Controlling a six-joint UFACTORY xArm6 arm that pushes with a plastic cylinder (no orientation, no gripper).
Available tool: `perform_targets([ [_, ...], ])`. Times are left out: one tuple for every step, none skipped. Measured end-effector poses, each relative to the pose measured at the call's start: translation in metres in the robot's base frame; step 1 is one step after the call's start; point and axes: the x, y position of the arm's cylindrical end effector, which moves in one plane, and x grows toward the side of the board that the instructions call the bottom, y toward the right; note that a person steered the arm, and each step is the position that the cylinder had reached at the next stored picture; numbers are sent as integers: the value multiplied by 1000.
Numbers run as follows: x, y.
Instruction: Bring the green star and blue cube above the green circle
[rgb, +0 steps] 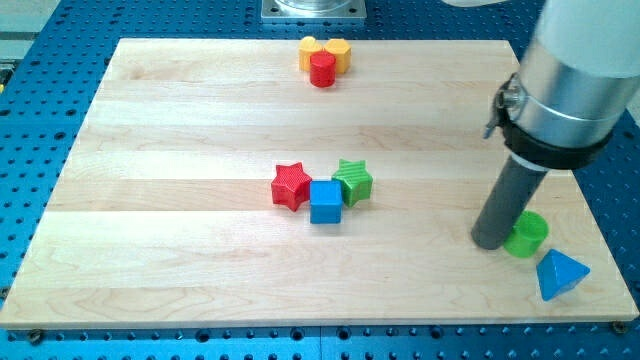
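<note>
Though small and likely light, rigid and prone to sliding or spinning on smooth wood: green star (353, 182) and blue cube (325, 201), touching, mid-board, with red star (291, 185) against cube's left. Best pushed flat-on from the view's left, together. Target: green circle (526, 234), lower right, beside blue pyramid (560, 275). No pincer fitted; nothing grasped. My tip (491, 241) just left of circle, apparently touching, well apart from star and cube.
</note>
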Motion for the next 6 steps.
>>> perform_targets([
  [0,17],
  [0,22],
  [21,-38],
  [18,-142],
  [-32,-215],
  [-50,-205],
])
